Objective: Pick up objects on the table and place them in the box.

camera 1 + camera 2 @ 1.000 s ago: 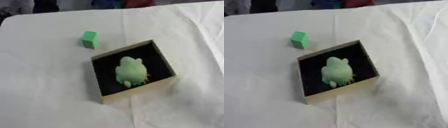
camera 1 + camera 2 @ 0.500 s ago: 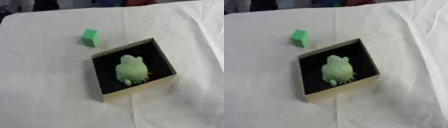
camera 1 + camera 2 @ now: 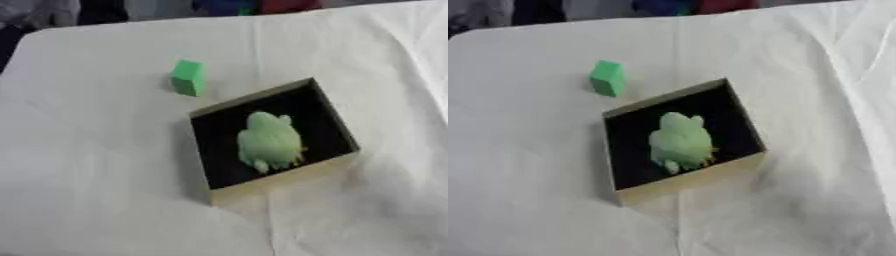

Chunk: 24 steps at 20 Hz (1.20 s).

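The counter (image 3: 87,190) is covered by a wrinkled white cloth, with dark and coloured shapes seen past its far edge. A rectangular tan box (image 3: 284,179) with a black inside is set askew near the middle, and a pale green soft-looking toy (image 3: 269,142) is lain in it. A small green block (image 3: 187,77) is stood just beyond the box's far-left corner, apart from it; neither hand is shown, so the fingers cannot be judged.

White wrinkled cloth table cover (image 3: 96,175): plain, no pattern, faint grey creases.
Small bright green block (image 3: 187,77): solid green, top face lighter than side face.
Rectangular cardboard box (image 3: 284,180): tan outer walls and rim, black interior.
Pale mint-green soft toy (image 3: 269,141) in box: uniform light green, small orange-yellow spot at lower right edge.
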{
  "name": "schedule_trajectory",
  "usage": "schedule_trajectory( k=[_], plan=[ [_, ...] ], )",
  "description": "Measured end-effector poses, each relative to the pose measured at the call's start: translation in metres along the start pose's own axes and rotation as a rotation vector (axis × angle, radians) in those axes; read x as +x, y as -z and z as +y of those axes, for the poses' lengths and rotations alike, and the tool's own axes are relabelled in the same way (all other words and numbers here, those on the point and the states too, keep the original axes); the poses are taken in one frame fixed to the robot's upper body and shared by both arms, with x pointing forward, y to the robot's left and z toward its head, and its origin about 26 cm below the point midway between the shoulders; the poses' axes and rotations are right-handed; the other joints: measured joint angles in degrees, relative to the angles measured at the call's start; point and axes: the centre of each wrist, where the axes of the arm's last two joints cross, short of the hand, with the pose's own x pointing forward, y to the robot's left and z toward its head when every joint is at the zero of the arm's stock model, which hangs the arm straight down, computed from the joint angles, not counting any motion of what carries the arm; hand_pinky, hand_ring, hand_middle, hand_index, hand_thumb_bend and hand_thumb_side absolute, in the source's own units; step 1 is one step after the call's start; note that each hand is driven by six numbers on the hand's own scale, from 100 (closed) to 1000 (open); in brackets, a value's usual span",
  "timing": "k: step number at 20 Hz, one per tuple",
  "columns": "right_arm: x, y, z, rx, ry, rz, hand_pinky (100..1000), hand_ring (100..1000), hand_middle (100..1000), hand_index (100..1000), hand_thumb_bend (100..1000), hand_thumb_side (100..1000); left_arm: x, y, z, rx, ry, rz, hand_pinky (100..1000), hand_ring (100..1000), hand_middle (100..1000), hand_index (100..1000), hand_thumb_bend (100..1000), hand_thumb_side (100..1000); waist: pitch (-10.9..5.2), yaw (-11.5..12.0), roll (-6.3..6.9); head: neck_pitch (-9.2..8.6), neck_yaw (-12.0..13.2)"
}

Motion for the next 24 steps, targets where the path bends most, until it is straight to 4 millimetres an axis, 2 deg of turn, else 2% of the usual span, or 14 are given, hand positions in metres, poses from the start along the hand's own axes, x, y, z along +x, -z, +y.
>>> schedule_trajectory(
  k=[8,12,17,24],
  plan=[
    [0.0,0.001,0.0,-0.004,0.003,-0.007,840,881,845,998,257,1000,0.019,0.017,-0.003,-0.469,0.201,-0.123,871,782,800,948,570,818,0.02,-0.5,0.26,0.11,2.0],
    [0.001,0.001,0.0,-0.006,0.005,-0.009,840,880,843,996,258,1000,0.019,0.027,-0.011,-0.644,0.221,-0.146,878,785,804,950,640,773,0.12,-0.6,0.24,0.14,1.9],
    [0.001,0.001,0.0,-0.01,0.006,-0.011,840,879,842,995,257,1000,0.012,0.04,-0.027,-0.795,0.232,-0.161,887,796,802,946,741,729,0.35,-0.8,-0.02,0.15,1.6],
    [0.001,0.002,0.0,-0.011,0.007,-0.012,839,876,839,993,256,1000,0.003,0.052,-0.062,-0.961,0.269,-0.188,905,808,792,941,745,619,0.49,-1.5,-0.5,0.08,0.7]
  ],
)
